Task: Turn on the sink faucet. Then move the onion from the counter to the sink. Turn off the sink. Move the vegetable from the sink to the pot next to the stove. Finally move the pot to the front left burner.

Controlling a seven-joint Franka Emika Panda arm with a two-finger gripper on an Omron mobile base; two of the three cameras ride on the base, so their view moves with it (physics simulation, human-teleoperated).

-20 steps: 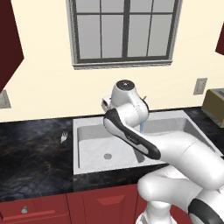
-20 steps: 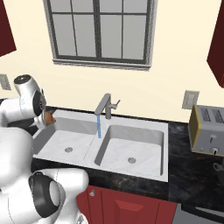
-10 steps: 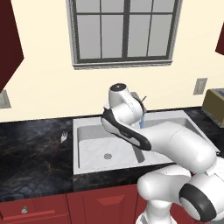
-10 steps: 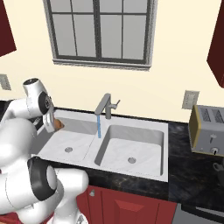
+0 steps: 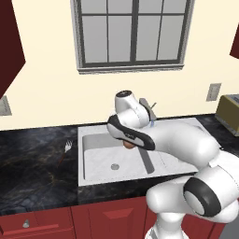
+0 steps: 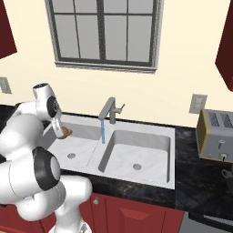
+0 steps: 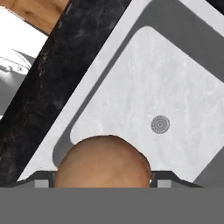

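My gripper [image 6: 62, 130] is shut on the onion [image 6: 67, 132], a small round tan-orange ball. It hangs over the left basin of the pale sink [image 6: 136, 129]. From the left base view the onion [image 5: 127, 145] peeks out under my hand, above the basin of the sink [image 5: 82, 154]. Through the hand camera the onion [image 7: 103, 161] bulges between my fingers, with the basin [image 7: 166, 78] and its round drain [image 7: 160, 124] below. A thin blue stream of water [image 6: 103, 132] falls from the grey sink faucet [image 6: 109, 112]. The faucet [image 5: 147, 108] sits behind my arm.
Glossy black counter [image 5: 32, 163] flanks the sink on both sides. A small white utensil [image 5: 66, 148] lies on it left of the basin. The grey toaster [image 6: 217, 136] stands on the counter [image 6: 200, 175] at the right. A window is behind the faucet.
My hand has carried the onion from the sink's left edge out over the left basin and a little lower. Water keeps running.
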